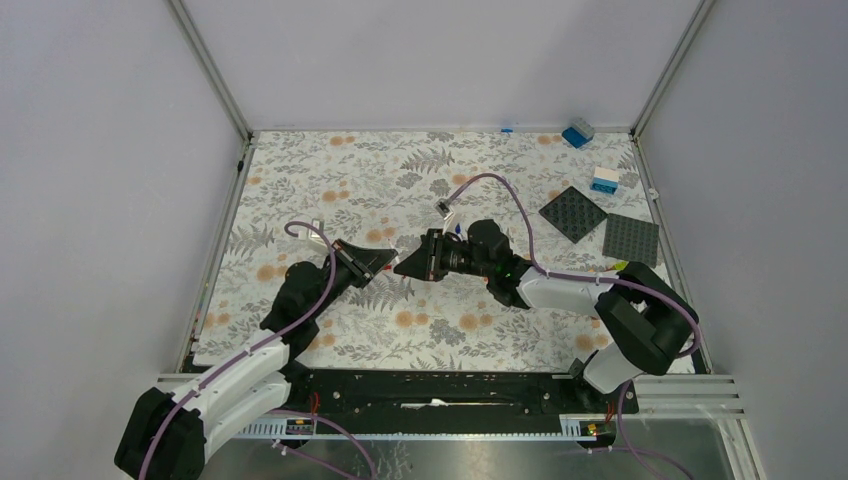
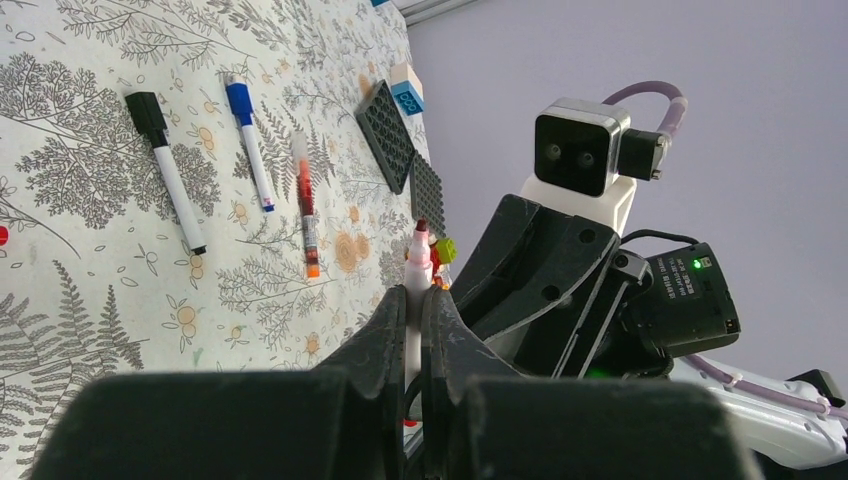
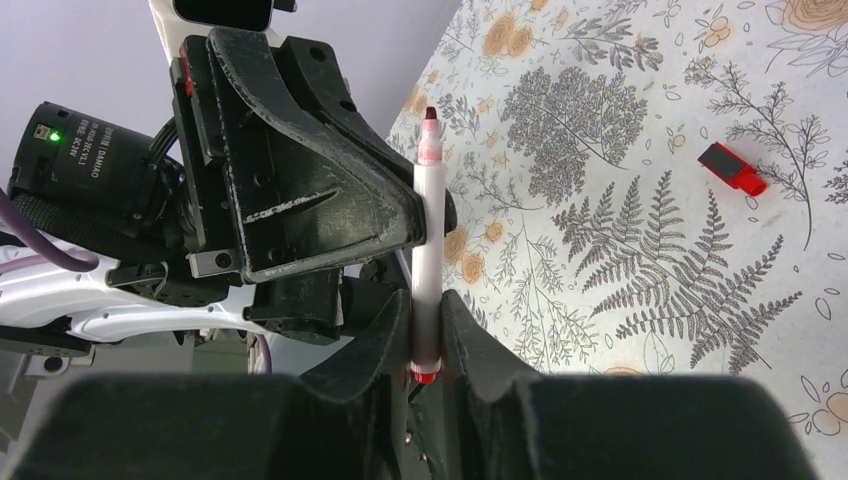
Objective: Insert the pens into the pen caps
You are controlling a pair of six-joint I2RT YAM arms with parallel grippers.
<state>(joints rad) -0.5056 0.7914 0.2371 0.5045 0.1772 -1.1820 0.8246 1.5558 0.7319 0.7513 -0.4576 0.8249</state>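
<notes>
Plain grey walls [image 1: 100, 150], floral-print tabletop [image 1: 420, 330], aluminium frame posts [image 1: 210, 70]

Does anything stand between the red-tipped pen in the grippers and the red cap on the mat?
Nothing visible does. In the right wrist view the red cap lies alone on the mat, with only patterned mat between it and the pen. The left gripper and right gripper both grip that pen.

left arm [image 1: 300, 300] and right arm [image 1: 560, 290] lean inward, left fingers [image 2: 380, 340] and right fingers [image 3: 375, 345] nearly closed, facing each other.
</notes>
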